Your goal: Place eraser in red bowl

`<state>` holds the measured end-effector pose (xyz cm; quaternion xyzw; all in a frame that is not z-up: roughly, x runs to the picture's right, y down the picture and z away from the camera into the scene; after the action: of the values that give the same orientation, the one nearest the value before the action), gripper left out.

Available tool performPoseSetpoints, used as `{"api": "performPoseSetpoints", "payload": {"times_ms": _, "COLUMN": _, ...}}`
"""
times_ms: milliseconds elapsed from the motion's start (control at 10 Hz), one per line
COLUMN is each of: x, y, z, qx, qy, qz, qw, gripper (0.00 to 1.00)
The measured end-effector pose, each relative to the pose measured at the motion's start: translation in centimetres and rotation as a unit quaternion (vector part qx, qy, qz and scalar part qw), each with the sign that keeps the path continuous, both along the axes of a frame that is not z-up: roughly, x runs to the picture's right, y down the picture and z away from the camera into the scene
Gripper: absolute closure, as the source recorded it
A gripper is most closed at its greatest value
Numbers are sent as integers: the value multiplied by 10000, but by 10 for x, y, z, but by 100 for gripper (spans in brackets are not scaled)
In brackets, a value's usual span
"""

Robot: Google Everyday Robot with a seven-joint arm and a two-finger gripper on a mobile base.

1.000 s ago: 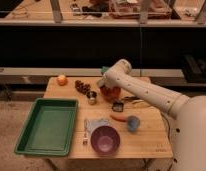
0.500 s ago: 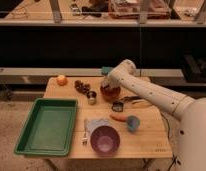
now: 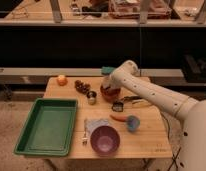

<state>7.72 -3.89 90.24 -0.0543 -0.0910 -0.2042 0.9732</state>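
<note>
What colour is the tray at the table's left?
Green tray, clear in the camera view; the gripper is over the red bowl.

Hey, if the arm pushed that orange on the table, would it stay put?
Probably not: the orange looks round, so it would likely roll. It sits near the back-left corner of the table, so it might drop off. The gripper is over the red bowl, apart from the orange.

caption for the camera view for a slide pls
Robot arm reaches across the wooden table, its gripper down over the red bowl, beside a green tray and purple bowl.
</note>
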Motion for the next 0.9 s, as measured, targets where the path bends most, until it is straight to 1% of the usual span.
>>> {"api": "performPoseSetpoints", "payload": {"times_ms": 200, "x": -2, "y": 3, "z": 0, "qx": -48, "qy": -6, "qz": -28, "qw": 10000, "gripper": 56}}
{"api": "performPoseSetpoints", "payload": {"times_ms": 300, "x": 0, "y": 5, "z": -1, "qx": -79, "qy": -4, "qz": -32, "qw": 10000, "gripper": 44}}
{"api": "performPoseSetpoints", "payload": {"times_ms": 500, "x": 1, "y": 7, "z": -1, "qx": -112, "qy": -3, "qz": -30, "qw": 9999, "gripper": 26}}
{"api": "performPoseSetpoints", "payload": {"times_ms": 600, "x": 1, "y": 7, "z": -1, "qx": -128, "qy": -4, "qz": -20, "qw": 9999, "gripper": 20}}
{"api": "performPoseSetpoints", "payload": {"times_ms": 900, "x": 2, "y": 7, "z": -1, "qx": -136, "qy": 2, "qz": -12, "qw": 9999, "gripper": 20}}
